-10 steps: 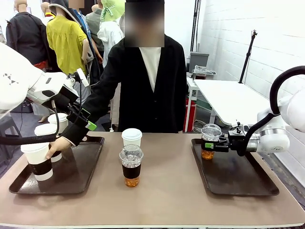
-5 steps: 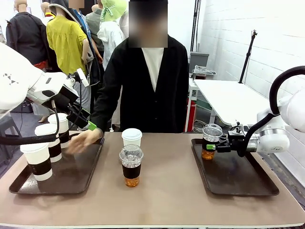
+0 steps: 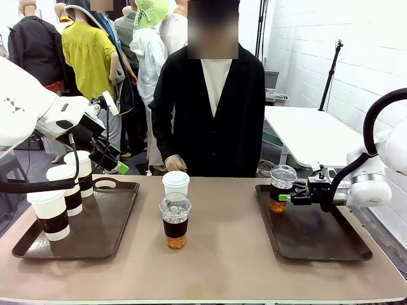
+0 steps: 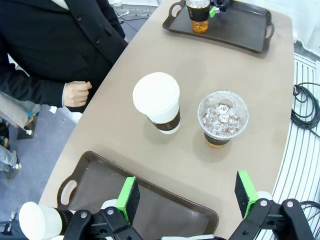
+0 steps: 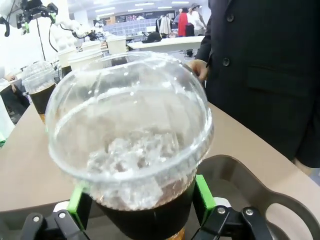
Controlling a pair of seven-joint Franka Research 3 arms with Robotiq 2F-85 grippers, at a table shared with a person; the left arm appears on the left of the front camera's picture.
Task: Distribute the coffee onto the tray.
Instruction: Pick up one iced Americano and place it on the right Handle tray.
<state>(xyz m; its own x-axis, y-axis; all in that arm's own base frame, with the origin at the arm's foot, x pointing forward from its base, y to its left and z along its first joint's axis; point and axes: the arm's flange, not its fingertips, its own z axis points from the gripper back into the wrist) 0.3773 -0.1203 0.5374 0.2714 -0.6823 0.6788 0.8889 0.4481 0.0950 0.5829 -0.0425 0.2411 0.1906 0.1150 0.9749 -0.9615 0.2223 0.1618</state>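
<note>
The middle iced cup (image 3: 175, 222), clear and dome-lidded with a dark-amber drink, is standing upright on the bare tabletop (image 3: 222, 270). It is the loose cup closest to the robot's side.

To the left of it the left tray (image 3: 108, 232) is lying flat. The tray is carrying three white, dark-sleeved cups in a row running away from the robot. The nearest paper cup (image 3: 51, 215) is at the front, the second paper cup (image 3: 67, 189) is just behind it, and the third paper cup (image 3: 81, 170) is by the far handle.

Above that tray, up and to the left of the middle iced cup, the left gripper (image 4: 187, 196) is hovering. Its jaws are spread wide and are holding nothing. In its wrist view the green pads (image 4: 128, 199) are framing one end of the left tray from above.

Just behind the middle iced cup, near but not touching it, a fourth paper cup (image 3: 176, 183) is standing upright on the tabletop.

Well apart to the right of the middle iced cup, the right tray (image 3: 318, 241) is lying flat. The second iced cup (image 3: 280, 189) is standing upright at that tray's far left corner. The right gripper (image 3: 284, 197) is reaching in from the right at the height of that cup's lower body. Its fingers (image 5: 202, 192) are spread on either side of the cup. They appear to be sitting just clear of the cup's walls, though the dome is crowding the wrist view and the contact is hard to judge.

Farthest from the middle iced cup, beyond the fourth paper cup, a person in a black jacket (image 3: 210, 114) is standing at the table's far edge. One hand (image 3: 173, 164) is curling loosely by the rim.
</note>
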